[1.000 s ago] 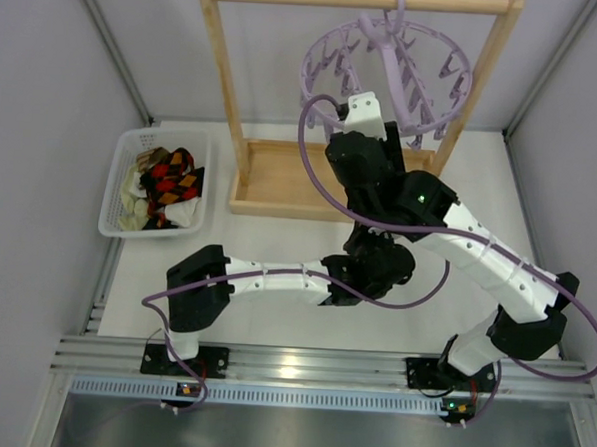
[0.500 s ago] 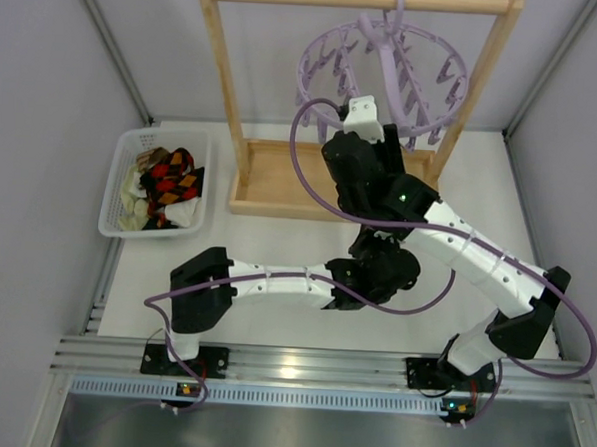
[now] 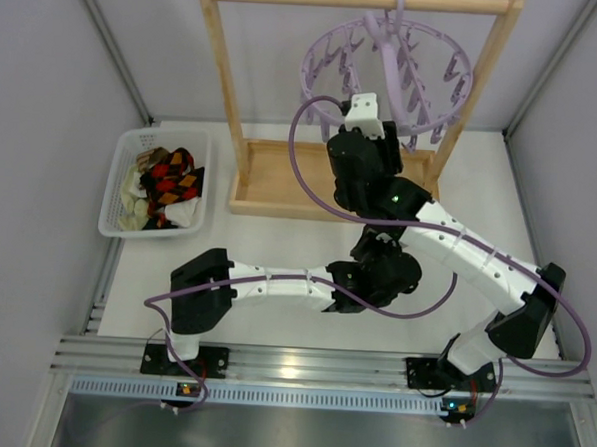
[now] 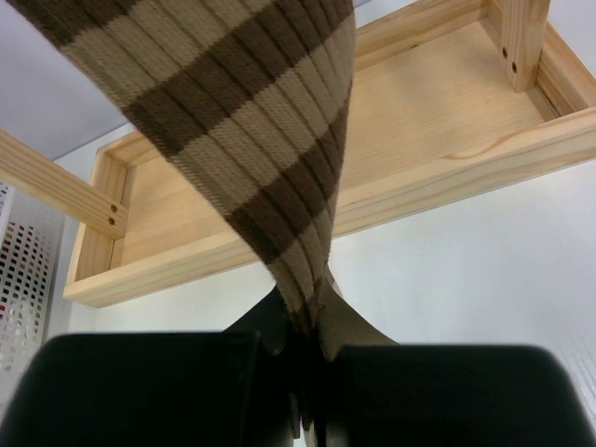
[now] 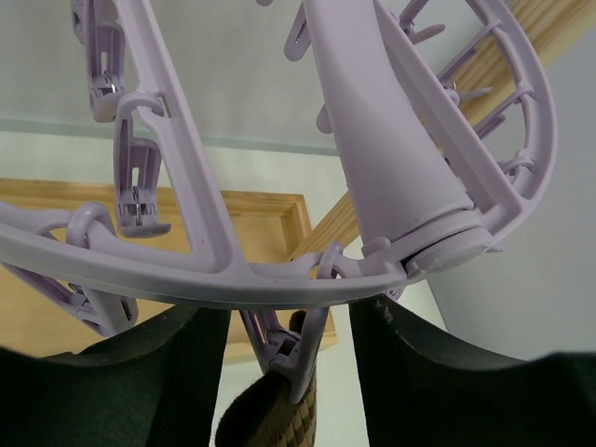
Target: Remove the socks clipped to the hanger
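Observation:
The lavender hanger hangs from the wooden rack's top bar. One brown and tan striped sock hangs from a clip on the hanger's ring. My right gripper reaches up under the ring, open, a finger on each side of that clip with small gaps. The sock's top edge shows just below the clip. My left gripper is shut on the sock's lower end, well above the table. In the top view the left gripper lies mostly hidden under the right arm.
The wooden rack stands at the back on a shallow wooden base tray. A white basket at the left holds several socks, black with orange diamonds and white. Empty clips dangle around the ring.
The right jaws have narrowed around the clip, and the right wrist has crept a little closer under the hanger. The left gripper still holds the sock.

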